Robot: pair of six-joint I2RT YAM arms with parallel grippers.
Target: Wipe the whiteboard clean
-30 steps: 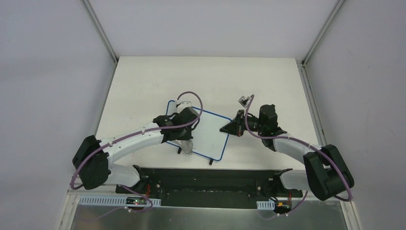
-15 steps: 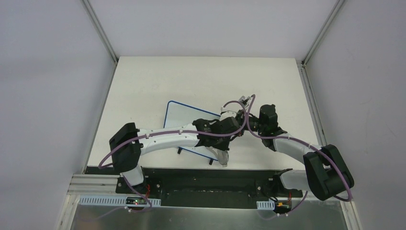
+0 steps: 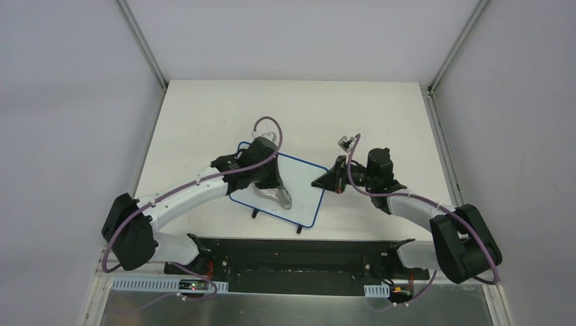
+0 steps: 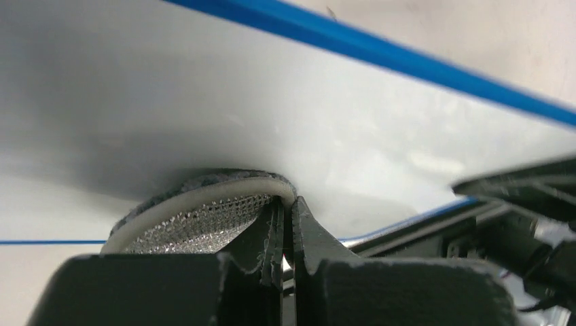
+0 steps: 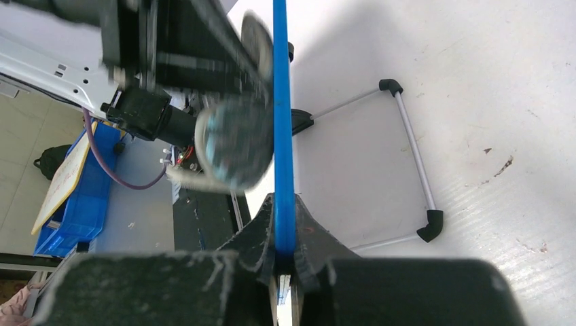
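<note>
- Counting what is out: one whiteboard (image 3: 303, 192), one grey wiping cloth (image 3: 275, 197), two arms, two tools, one white worktop (image 3: 204, 115).
- The whiteboard sits near the middle of the worktop, between the two arms and slightly skewed. It has a thin blue frame with rounded corners.
- Two small black feet (image 3: 254, 214) poke out along the board's near edge.
- The left tool (image 4: 286, 216) is pressed together, pinching the cloth by its pale rim. The cloth is pressed against the board's white face.
- The right tool (image 5: 285, 252) is closed on the board's right edge, with the blue frame nipped between its fingers.
- From above, the left tool's fingertips are hidden under its own wrist, and only the cloth shows past it.
- The left wrist view cuts the board off on every side, showing just three stretches of blue frame.
- The right wrist view takes the board edge-on, so its face cannot be read. The cloth there is a blurred disc just beside the frame.
- One thin metal bracket (image 5: 411, 146) with two black corner pieces lies on the worktop beyond the board. I cannot make out how it joins the board.
</note>
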